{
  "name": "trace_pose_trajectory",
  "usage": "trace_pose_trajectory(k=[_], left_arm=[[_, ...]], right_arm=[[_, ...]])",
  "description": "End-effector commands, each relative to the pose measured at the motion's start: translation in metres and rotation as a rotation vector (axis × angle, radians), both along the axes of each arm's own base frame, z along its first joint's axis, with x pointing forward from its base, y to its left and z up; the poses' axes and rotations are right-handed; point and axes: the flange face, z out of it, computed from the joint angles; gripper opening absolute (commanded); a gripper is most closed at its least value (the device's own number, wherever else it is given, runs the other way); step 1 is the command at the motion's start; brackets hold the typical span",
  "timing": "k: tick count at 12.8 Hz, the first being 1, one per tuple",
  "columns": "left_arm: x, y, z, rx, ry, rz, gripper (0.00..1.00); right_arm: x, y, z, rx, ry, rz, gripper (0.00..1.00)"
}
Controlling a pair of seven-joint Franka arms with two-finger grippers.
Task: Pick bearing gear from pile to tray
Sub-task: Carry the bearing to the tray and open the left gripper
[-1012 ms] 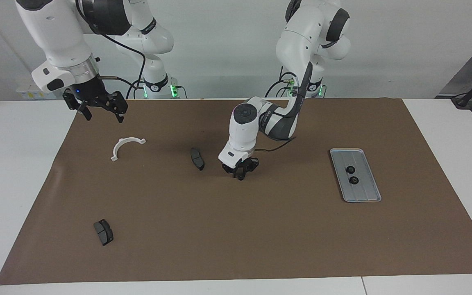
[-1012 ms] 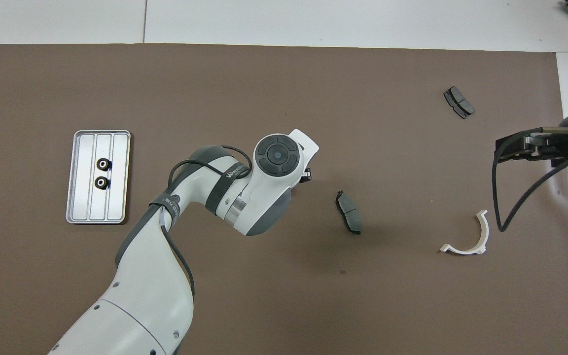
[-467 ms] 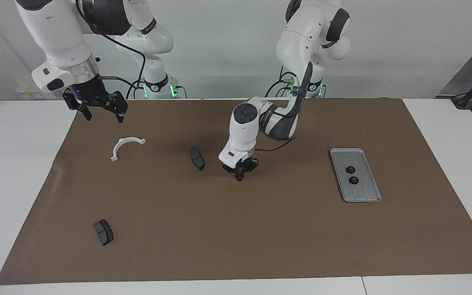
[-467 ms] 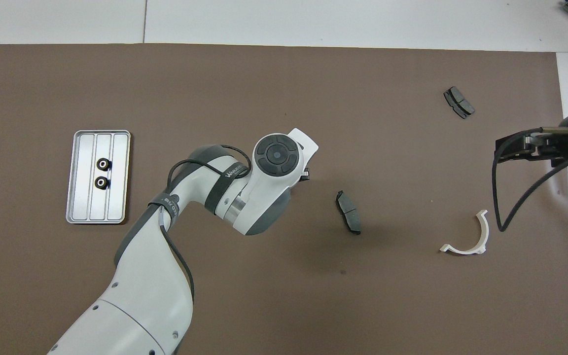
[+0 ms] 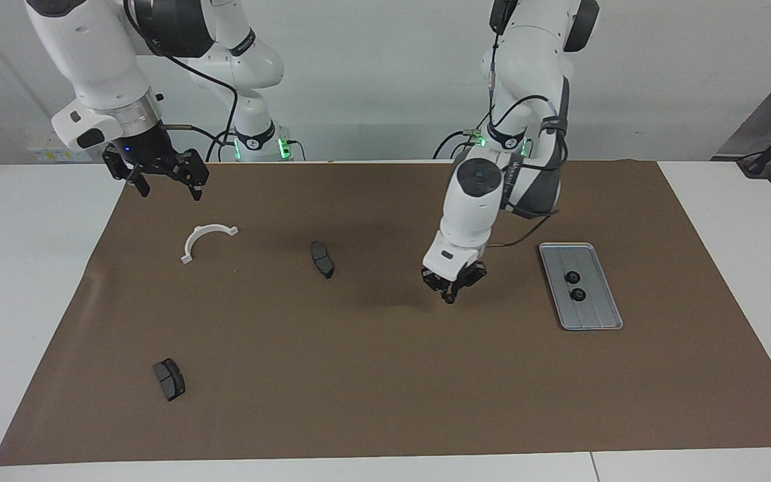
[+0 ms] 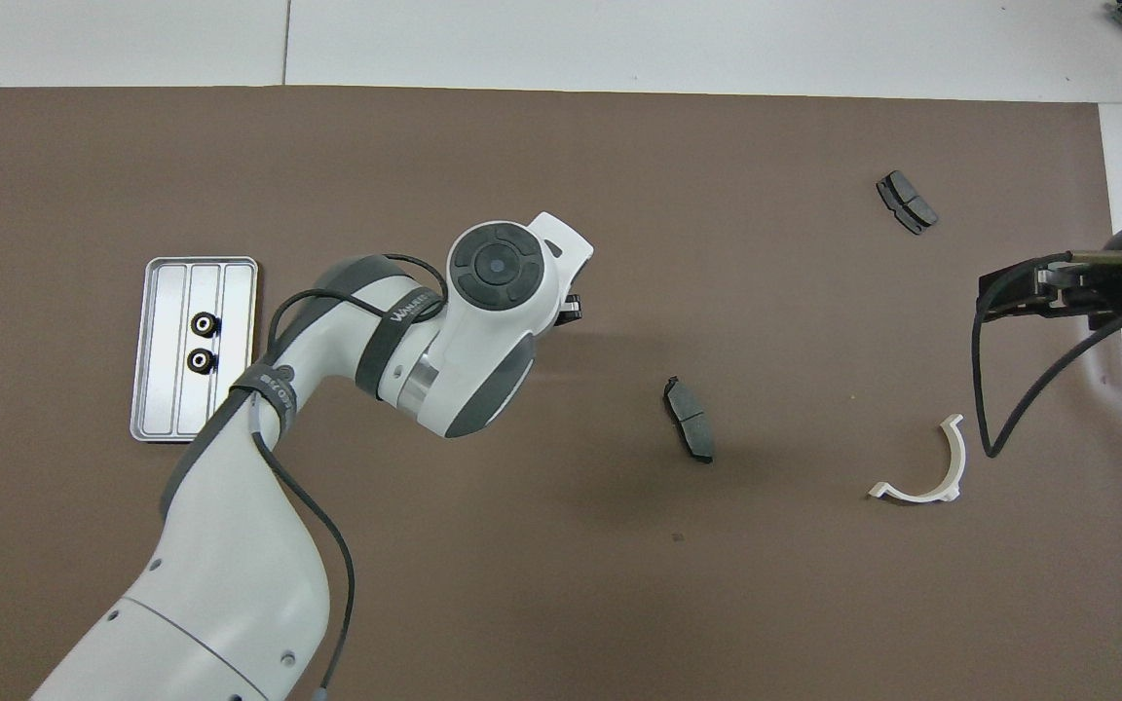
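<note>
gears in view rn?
2 clearly: both black gears sit in the tray, one nearer the robots. The left gripper, over the mat beside the tray, may hold a third; I can't tell.

— Casing?
— Mine is glossy white shell on both arms, dark grey bands at the joints, a round black cap with a ring of pads on my left arm [image 6: 505,265].
— Cables?
— Thin black leads looped outside, strapped by lettered black bands.
— Extremities?
— Black left gripper [image 5: 451,286]; black right gripper [image 5: 166,175] under a silver collar.
— Bases?
— Green lights.
</note>
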Motion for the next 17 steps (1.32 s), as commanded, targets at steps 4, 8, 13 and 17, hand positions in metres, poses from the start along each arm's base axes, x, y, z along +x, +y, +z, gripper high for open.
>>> trace_pose_trajectory(k=[4,8,13,17], left_arm=[[-0.001,0.170,-0.017,0.016,0.099,-0.208,0.00],[-0.010,0.257,-0.031,0.002,0.109,-0.318,0.00],[-0.042,0.308,-0.050,-0.007,0.108,-0.407,0.00],[-0.053,0.313,-0.055,-0.012,0.125,-0.418,0.18]], right_arm=[[0.000,-0.001,-0.001,0.024,-0.006,0.022,1.00],[0.000,-0.001,-0.001,0.024,-0.006,0.022,1.00],[0.000,-0.001,-0.001,0.024,-0.006,0.022,1.00],[0.000,-0.001,-0.001,0.024,-0.006,0.022,1.00]])
